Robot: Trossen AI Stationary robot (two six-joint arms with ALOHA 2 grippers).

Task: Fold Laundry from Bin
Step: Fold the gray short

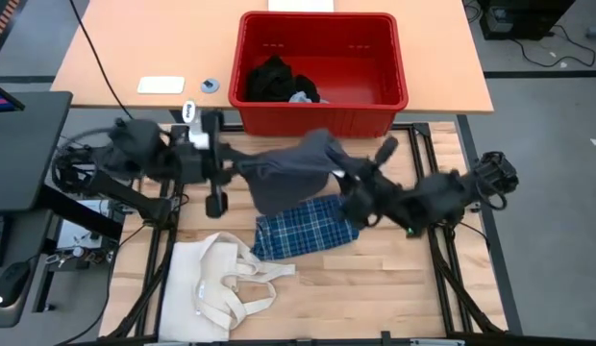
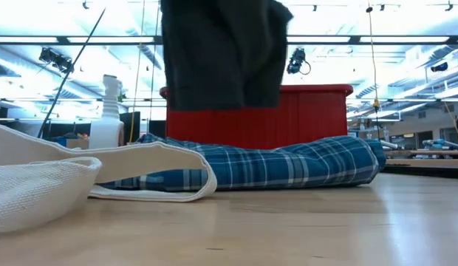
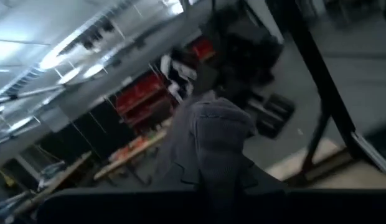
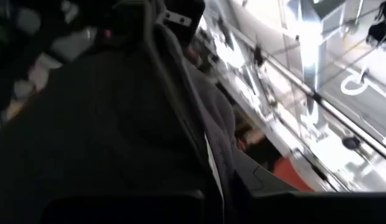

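Above the middle of the surface [image 1: 375,288], both tools are raised and pinch the same dark grey piece [image 1: 293,168], which hangs stretched between them. The left tool [image 1: 233,159] holds one upper end of that piece, its fingers pressed together on the cloth; the right tool [image 1: 348,175] holds the other upper end, fingers likewise closed on it. From the low view the grey piece [image 2: 221,55] hangs clear of the surface, its lower edge above the plaid shirt and in front of the bin. In each wrist view the cloth fills the space just ahead of the fingers [image 3: 211,143] [image 4: 180,124].

Under the hanging piece, toward the near edge, the plaid shirt [image 1: 306,231] lies bunched flat on the surface, apart from both tools. Just beside it, toward the near left corner, lies the tote [image 1: 221,279], its handles spread out; one handle [image 2: 162,159] overlaps the shirt's end in the low view.

Beyond the tools, on a separate table past the far edge of the surface, stands the red bin [image 1: 322,106]. A black piece [image 1: 274,79] and a small light grey piece [image 1: 300,97] lie inside it, toward its left side. Left of the bin, on the same table, are a white flat object [image 1: 161,85] and a small round thing [image 1: 210,85]. A white spray bottle [image 2: 108,111] stands at the left in the low view.
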